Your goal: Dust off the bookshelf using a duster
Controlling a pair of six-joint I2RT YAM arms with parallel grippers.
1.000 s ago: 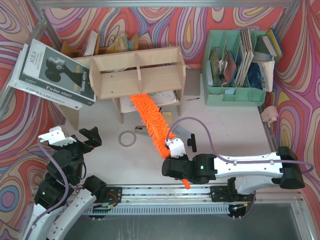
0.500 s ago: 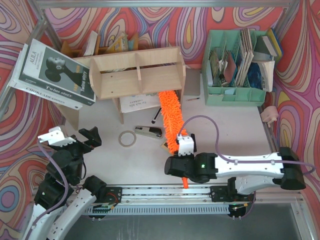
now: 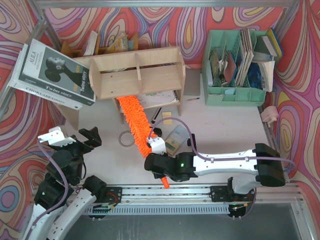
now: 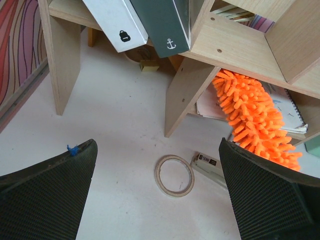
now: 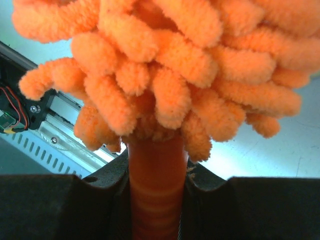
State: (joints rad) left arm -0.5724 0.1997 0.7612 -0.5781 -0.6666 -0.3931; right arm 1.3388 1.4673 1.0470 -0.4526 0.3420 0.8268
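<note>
Beneath the lower board of the bookshelf (image 3: 137,75), I see the fluffy end of the duster (image 3: 134,120), its handle clamped in my right pincer (image 5: 156,190), while my left pincer (image 4: 157,165) hangs spread wide and empty.

The pale table (image 3: 225,125) carries the bookshelf (image 3: 137,75) on its legs, beyond the right claw (image 3: 155,146) — a spiral notebook (image 3: 160,97) lies under it. A tape ring (image 3: 124,139) lies just left of the claw; a green organiser (image 3: 235,65) stands well off to its right.
</note>
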